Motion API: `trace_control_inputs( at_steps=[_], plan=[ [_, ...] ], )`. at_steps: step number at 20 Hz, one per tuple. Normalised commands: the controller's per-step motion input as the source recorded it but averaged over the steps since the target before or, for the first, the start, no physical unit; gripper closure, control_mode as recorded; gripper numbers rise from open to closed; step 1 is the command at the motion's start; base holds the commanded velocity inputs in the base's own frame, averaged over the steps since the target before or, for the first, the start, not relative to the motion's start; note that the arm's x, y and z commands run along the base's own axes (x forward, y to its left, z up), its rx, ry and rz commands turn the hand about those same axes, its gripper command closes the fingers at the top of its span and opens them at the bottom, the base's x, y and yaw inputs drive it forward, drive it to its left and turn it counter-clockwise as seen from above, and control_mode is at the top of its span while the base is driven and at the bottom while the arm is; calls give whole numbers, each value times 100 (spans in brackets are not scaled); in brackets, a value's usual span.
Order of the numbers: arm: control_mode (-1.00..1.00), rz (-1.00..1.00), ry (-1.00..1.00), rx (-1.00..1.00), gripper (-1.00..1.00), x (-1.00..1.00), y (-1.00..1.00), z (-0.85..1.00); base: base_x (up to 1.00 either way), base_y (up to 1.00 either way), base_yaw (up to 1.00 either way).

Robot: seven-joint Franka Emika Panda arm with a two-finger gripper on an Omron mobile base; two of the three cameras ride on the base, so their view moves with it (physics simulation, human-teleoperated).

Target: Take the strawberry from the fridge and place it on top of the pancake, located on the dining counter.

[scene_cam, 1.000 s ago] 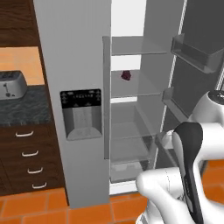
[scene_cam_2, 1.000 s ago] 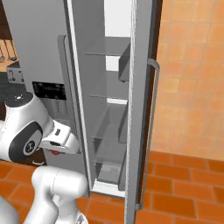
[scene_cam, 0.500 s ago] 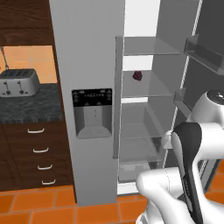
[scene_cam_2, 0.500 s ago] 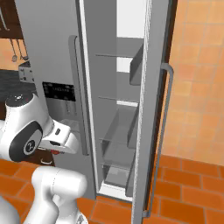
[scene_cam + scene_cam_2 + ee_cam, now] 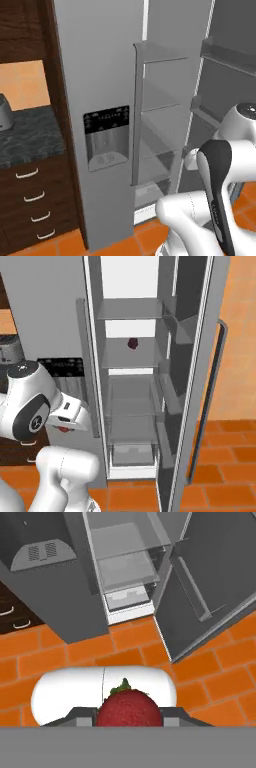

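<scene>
Sliding sideways across both base views, the whole scene has shifted since a second ago, so the base is driving, not the kitchen.

From the left base view, the fridge stands with its right door swung open, bare glass shelves inside, and a dark speckled counter with a toaster edge to the left.

From the right base view, the open compartment faces the camera squarely, and a maroon lumpy fruit sits on the second shelf, something the left view's angle hides. A speck of red shows under the gripper, tucked low beside the arm's shoulder.

Looking along the hand, the strawberry sits clamped between the jaws, green cap upward, well clear of the fridge and above the orange tile floor.

The risk I see is the berry slipping while the base turns toward the dining counter: it is small, round and held at its sides only.
</scene>
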Motion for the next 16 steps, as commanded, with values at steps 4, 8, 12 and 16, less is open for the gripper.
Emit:
trace_control_inputs(
  at_steps=[4, 8, 12, 16],
  plan=[
    [100, 0, 0, 0, 100, 0, 0, 0, -5, 1, -93],
    [100, 0, 0, 0, 100, 0, 0, 0, 0, -5, -96],
    [100, 0, 0, 0, 100, 0, 0, 0, 0, -36, -87],
    [100, 0, 0, 0, 100, 0, 0, 0, 0, -51, -82]
  ],
)
